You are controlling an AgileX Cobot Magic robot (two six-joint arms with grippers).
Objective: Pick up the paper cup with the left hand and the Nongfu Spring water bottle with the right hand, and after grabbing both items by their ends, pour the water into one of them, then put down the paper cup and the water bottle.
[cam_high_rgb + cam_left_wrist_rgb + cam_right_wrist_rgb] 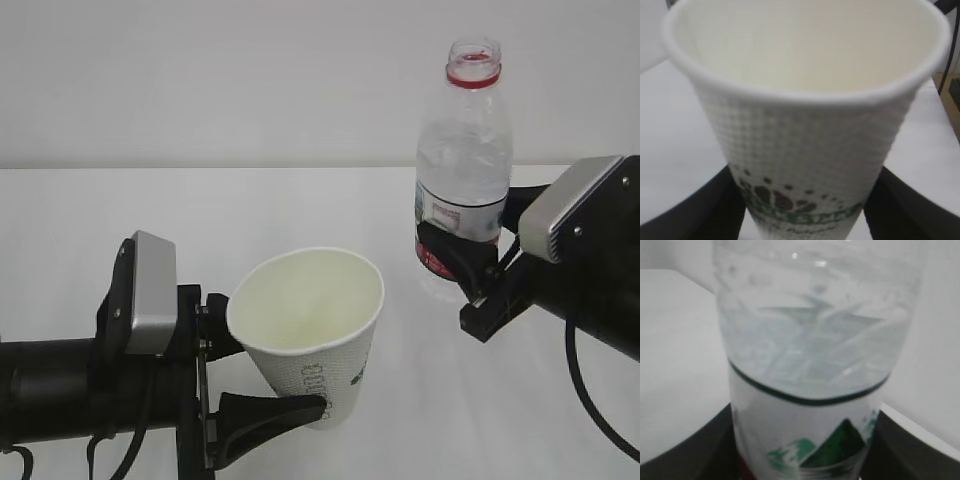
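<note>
Left hand (265, 385) is clamped on the paper cup (315, 335), low on its body, one black finger (265, 412) wrapped across the front near the base. Cup is off the tabletop (300, 200), left of centre, tilted with the mouth leaning toward the camera and to the left. From the exterior view the inside looks dry and pale; the left wrist view shows the same, plain white interior, dotted wall, dark green logo near the bottom, black fingers on both sides of the cup.

Right hand (470, 265) grips the Nongfu Spring water bottle (463, 170) around the lower part, at the red-and-white label. Bottle is upright, lifted clear of the tabletop, right of centre, mouth uncapped with the red neck ring on top. It stands higher than the cup and well apart from it, not over the cup mouth.

Right wrist view: clear water (815, 355) inside the bottle, droplets on the wall above, green mountain print on the label back, dark fingers either side.
</note>
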